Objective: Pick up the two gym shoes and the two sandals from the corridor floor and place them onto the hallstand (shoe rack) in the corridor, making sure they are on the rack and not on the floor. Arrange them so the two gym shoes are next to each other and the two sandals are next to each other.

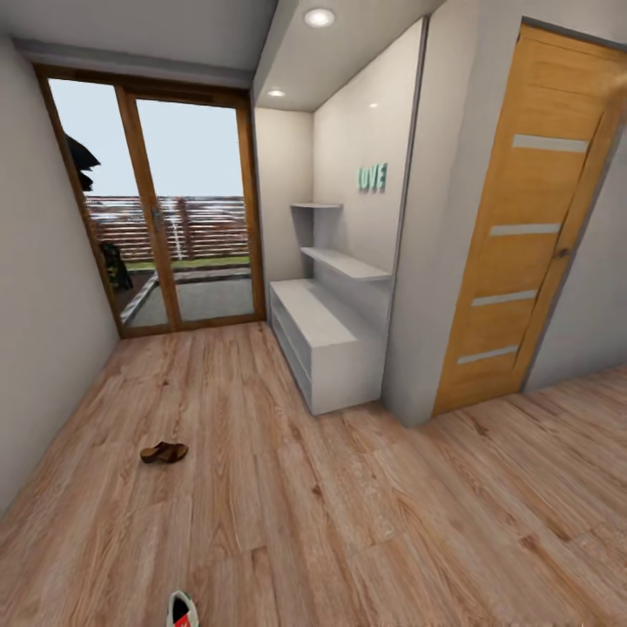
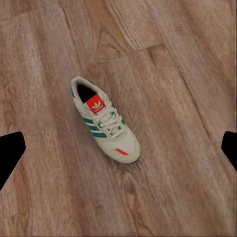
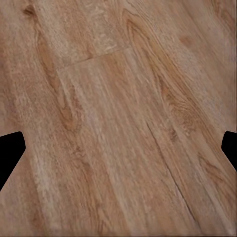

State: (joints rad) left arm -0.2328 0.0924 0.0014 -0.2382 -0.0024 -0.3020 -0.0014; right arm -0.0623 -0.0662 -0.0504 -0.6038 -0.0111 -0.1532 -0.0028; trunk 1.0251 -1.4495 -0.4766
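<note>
Left fingers (image 2: 10, 153): two dark tips at opposite edges of the left wrist view, spread wide, released, nothing between them but floor and shoe.
Gym shoe (image 2: 104, 120): lies upright on its sole on the corridor floor (image 2: 177, 64), roughly midway between the left fingers, touching neither; lies diagonally, green stripes and red tongue label visible. In the head view a shoe (image 1: 181, 609) shows at the bottom edge, partly cut off.
Right fingers (image 3: 10, 153): tips likewise spread wide and released, bare plank floor (image 3: 118, 123) between them.
Sandal (image 1: 164, 452): one dark-brown sandal on the floor, well beyond the gym shoe, towards the left wall.
Hallstand (image 1: 335, 366): pale-grey low unit against the right-hand wall, well apart from both shoes; its top bears no shoes; two staggered shelves above.
Background: glazed wooden door (image 1: 174, 218) at the corridor end; wooden door (image 1: 522, 226) to the right; "LOVE" lettering (image 1: 372, 178) on the wall.
</note>
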